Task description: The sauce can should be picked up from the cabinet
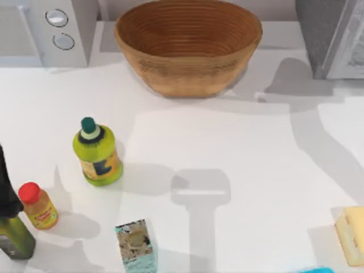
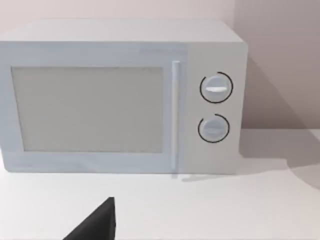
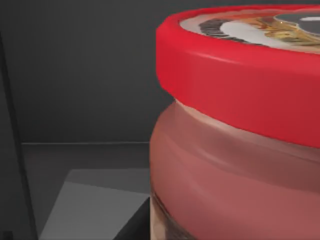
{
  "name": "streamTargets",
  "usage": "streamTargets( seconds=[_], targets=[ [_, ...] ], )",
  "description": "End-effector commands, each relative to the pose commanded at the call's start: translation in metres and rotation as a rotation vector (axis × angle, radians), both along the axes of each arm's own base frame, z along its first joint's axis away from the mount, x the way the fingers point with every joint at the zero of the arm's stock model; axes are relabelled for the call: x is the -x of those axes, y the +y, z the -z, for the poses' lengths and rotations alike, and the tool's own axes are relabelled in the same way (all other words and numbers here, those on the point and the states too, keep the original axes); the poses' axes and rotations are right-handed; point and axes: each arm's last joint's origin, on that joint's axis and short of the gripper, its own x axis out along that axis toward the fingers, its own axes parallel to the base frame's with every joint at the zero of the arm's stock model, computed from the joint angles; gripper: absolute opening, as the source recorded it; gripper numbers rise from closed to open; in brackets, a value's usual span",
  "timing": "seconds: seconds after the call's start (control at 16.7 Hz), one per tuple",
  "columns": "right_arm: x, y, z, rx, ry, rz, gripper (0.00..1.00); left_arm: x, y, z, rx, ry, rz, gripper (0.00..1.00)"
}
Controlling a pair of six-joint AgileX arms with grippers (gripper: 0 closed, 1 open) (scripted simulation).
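Note:
The sauce can (image 3: 240, 165) looms very close in the right wrist view. It is a red tin with a thick red rim and a pale pictured top. It stands inside the dark grey cabinet (image 3: 75, 75), on the cabinet's floor. A dark wedge beside the can's base may be one of my right fingers (image 3: 135, 227). In the top view the cabinet (image 1: 324, 40) stands at the back right corner, its lighter panel facing right. In the left wrist view one dark fingertip (image 2: 97, 222) of the left arm points toward the white appliance.
A white appliance with two knobs (image 1: 57, 28) sits at the back left, a woven basket (image 1: 187, 42) at the back middle. A yellow-green bottle (image 1: 98, 152), a red-capped orange bottle (image 1: 37, 206), a dark bottle (image 1: 12, 227) and a small box (image 1: 135, 244) stand front left. A yellow block (image 1: 352, 233) lies front right.

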Motion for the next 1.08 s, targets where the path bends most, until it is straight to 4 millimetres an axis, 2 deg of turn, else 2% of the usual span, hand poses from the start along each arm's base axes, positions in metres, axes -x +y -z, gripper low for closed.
streamTargets(
  seconds=[0.36,0.6,0.84,1.08],
  targets=[
    [0.001,-0.005,0.005,-0.002,-0.002,0.000,0.00,0.000,0.000,0.000,0.000,0.000,0.000,1.00],
    [0.007,-0.022,0.029,0.002,0.001,-0.002,0.00,0.000,0.000,0.000,0.000,0.000,0.000,1.00],
    [0.017,-0.044,0.078,0.008,0.010,0.000,0.00,0.000,0.000,0.000,0.000,0.000,0.000,1.00],
    [0.031,-0.065,0.155,0.006,0.015,-0.004,0.00,0.000,0.000,0.000,0.000,0.000,0.000,1.00]
  ],
)
